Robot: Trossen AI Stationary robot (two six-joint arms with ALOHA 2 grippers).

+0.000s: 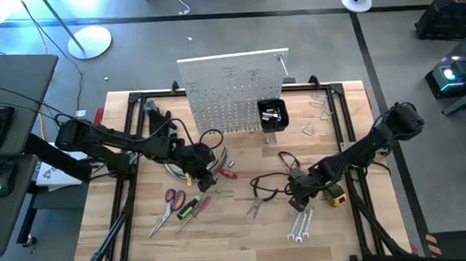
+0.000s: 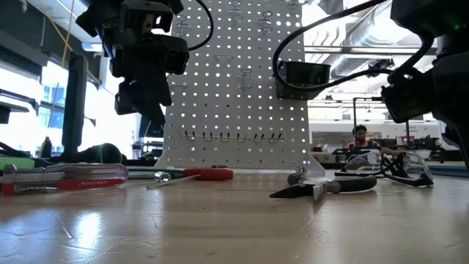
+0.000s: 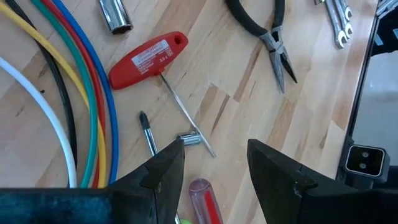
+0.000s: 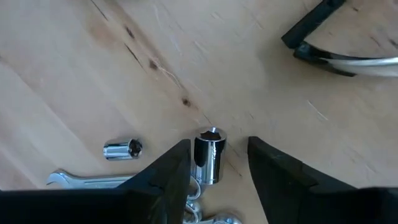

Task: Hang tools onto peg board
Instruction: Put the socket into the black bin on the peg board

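Left wrist view: the spread left claw (image 3: pixel 214 165) hovered just beyond the red T-handle (image 3: pixel 146 57) (label unreadable); the right claw (image 4: pixel 217 165) straddled a socket (image 4: pixel 209 155).

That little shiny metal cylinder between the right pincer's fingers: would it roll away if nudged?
Probably. The socket looks round and polished, so likely slippery and free-rolling on the smooth wooden table. It seems to lie on its side, between the right pincer's open fingers.

One peg board (image 1: pixel 231 91), one scissors (image 1: pixel 173 201), one pliers (image 3: pixel 268 34), two arms.
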